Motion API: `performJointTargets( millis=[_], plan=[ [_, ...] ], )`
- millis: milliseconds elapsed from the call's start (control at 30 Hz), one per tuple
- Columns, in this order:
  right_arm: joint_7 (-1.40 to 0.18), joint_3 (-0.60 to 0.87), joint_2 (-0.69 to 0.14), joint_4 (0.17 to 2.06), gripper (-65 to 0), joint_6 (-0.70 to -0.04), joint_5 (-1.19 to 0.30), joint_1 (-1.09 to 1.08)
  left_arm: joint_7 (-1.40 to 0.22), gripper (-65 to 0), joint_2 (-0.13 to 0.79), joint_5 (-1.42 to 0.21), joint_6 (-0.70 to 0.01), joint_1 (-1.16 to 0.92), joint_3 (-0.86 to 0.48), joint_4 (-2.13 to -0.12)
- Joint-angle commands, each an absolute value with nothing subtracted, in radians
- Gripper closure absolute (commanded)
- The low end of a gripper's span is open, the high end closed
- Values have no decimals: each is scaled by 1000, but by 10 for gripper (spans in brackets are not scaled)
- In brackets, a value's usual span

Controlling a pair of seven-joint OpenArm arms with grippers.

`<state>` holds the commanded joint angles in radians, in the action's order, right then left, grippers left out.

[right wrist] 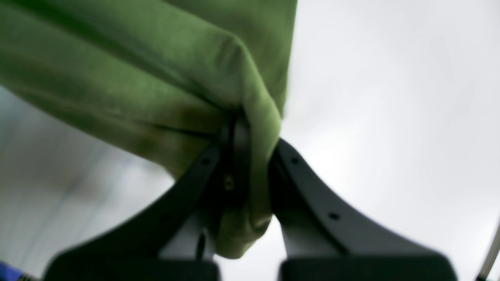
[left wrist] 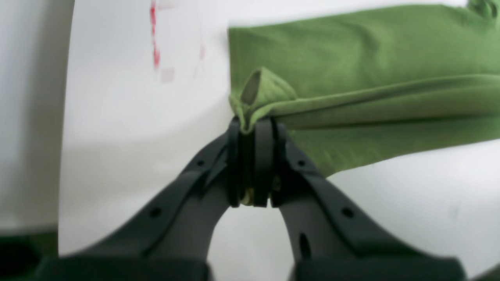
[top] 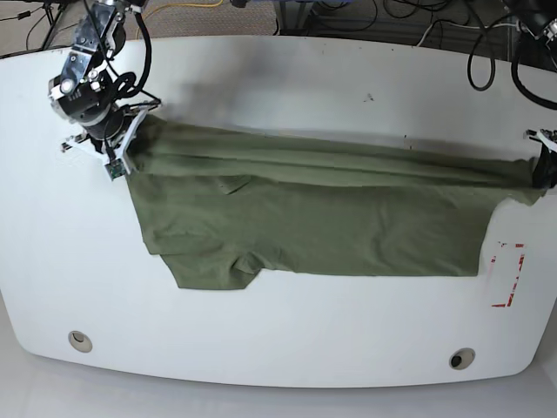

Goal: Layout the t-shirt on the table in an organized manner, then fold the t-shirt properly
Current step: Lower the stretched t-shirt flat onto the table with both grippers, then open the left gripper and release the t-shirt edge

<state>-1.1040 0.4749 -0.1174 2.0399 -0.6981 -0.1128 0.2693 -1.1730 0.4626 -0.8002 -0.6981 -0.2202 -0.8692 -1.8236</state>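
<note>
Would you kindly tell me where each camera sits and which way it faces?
Left wrist: on the left arm, looking past its gripper at the t-shirt and the table's red tape.
Right wrist: on the right arm, looking past its gripper at the t-shirt.
Base: high up, facing down across the table; both arms show.
Left wrist and base share the red tape.
</note>
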Motion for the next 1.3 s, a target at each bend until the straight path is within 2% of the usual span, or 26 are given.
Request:
performJointTargets(
  millis=[267, 633, 967, 1100, 1167, 1267, 1300],
  plan=[
    [-1040, 475, -58, 2040, 0, -698, -113, 387, -1171, 0, 449, -685, -698, -335, -871, -1819],
    [-1013, 476, -58, 2038, 0, -698, -113, 430, -1171, 0, 420, -478, -698, -338, -858, -1767],
    [-1013, 476, -61, 2035, -2, -698, -113, 461, -1110, 0, 424, -400, -698, -294, -791, -1673],
    [-1013, 476, -62, 2035, -48, -698, -110, 464, -1106, 0, 426, -400, -698, -289, -766, -1669],
    [-1013, 476, -62, 2035, -100, -698, -108, 464, -1106, -7, 426, -400, -698, -288, -750, -1669],
    [-1013, 476, -62, 2035, -160, -698, -107, 466, -1106, -64, 426, -400, -698, -288, -733, -1669],
    [-1013, 476, -62, 2035, -181, -698, -107, 466, -1106, -103, 426, -400, -698, -288, -731, -1669]
  ],
)
